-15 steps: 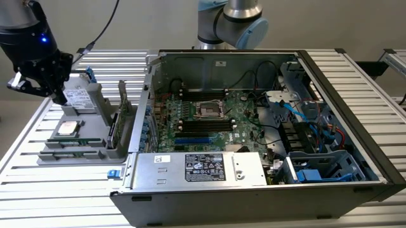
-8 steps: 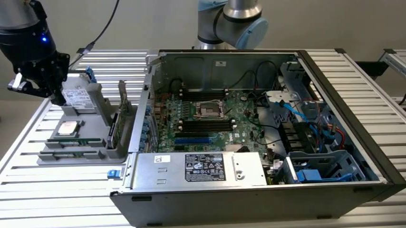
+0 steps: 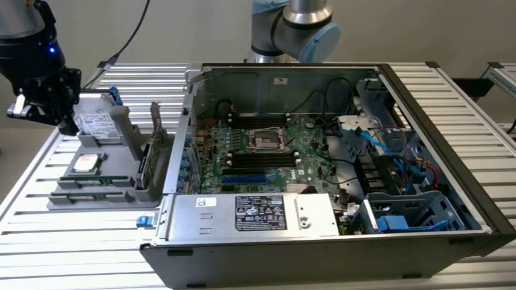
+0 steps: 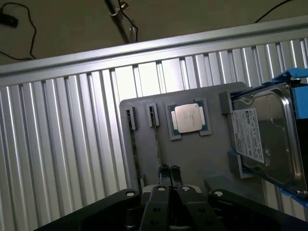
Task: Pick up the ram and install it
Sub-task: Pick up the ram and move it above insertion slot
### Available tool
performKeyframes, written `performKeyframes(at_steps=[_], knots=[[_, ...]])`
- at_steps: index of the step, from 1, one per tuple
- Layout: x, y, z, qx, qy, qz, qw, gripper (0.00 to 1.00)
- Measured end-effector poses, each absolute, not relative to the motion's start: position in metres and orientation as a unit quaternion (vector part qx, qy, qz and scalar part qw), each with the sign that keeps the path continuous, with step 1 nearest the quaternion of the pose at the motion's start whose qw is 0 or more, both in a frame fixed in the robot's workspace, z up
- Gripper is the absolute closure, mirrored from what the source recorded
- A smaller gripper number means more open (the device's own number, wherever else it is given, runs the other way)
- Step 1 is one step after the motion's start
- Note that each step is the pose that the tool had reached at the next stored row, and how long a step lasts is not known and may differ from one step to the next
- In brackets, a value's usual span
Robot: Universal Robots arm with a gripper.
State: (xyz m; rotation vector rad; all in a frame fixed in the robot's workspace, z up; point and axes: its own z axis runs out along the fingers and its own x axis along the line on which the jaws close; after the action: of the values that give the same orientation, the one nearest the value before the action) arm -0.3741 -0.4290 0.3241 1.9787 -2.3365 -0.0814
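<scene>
Two ram sticks (image 3: pixel 93 180) stand on edge in slots of a grey holder tray (image 3: pixel 121 151) at the exterior view's left, outside the computer case. In the wrist view the ram sticks (image 4: pixel 157 139) appear as thin dark strips on the tray (image 4: pixel 207 154). My gripper (image 3: pixel 69 125) hangs above the tray's ram end, away from the hard drive, and is apart from the ram. Its fingers (image 4: pixel 164 172) are pressed together in the wrist view, shut on nothing. The gripper (image 4: pixel 169 171) sits above the tray, just beside the end of one stick.
The tray also carries a silver processor chip (image 4: pixel 188 118) and a hard drive (image 4: pixel 262 134) with blue rails. The open computer case (image 3: pixel 439 139) lies at centre, its motherboard (image 3: pixel 274 151) showing black memory slots (image 3: pixel 260 159). A power supply (image 3: pixel 254 214) sits at the front. The table top (image 3: pixel 81 241) is ribbed aluminium.
</scene>
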Motion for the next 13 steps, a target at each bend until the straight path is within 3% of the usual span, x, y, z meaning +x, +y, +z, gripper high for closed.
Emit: performKeyframes(at_steps=[13], knots=[[-0.3785, -0.4336, 0.3212, 0.680, -0.731, -0.025, 0.041, 0.90]])
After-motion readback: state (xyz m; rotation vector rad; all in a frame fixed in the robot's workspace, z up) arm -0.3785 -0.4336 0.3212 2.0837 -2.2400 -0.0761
